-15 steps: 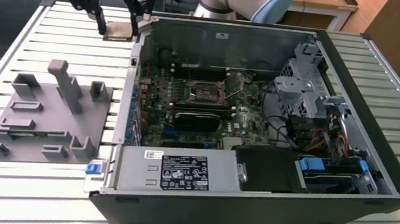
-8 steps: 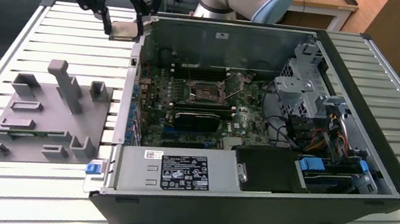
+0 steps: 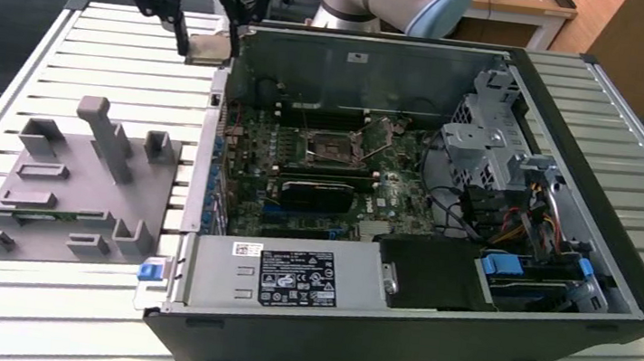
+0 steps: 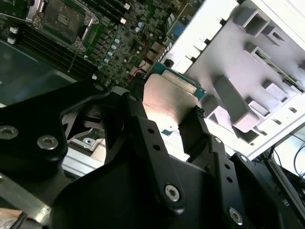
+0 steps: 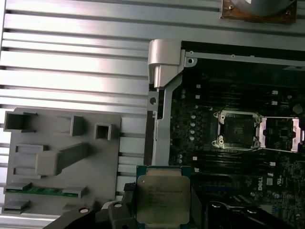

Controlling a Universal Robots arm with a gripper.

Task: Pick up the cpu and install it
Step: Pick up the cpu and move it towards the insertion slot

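Observation:
My gripper [image 3: 208, 42] hangs above the open computer case's back corner on the exterior view's left, shut on the cpu [image 3: 208, 50]. The cpu [image 5: 162, 196] is a small square chip with a silvery top and green edge, clamped by its sides between the black fingers [image 4: 135, 110] in both wrist views. Its metal top [image 4: 167, 98] faces the second wrist camera. The motherboard socket [image 3: 334, 150] stands open with its metal frame lifted, well apart from the chip. In the first wrist view the socket [image 5: 237, 130] lies past the case wall from the cpu.
The black case [image 3: 631, 298] lies on its side on a slatted metal table [image 3: 130, 49]. A grey tray [image 3: 65, 197] with upright posts and a green RAM stick [image 5: 38, 191] sits at the exterior view's left. Drive cage and cables [image 3: 515, 193] crowd the case's other side.

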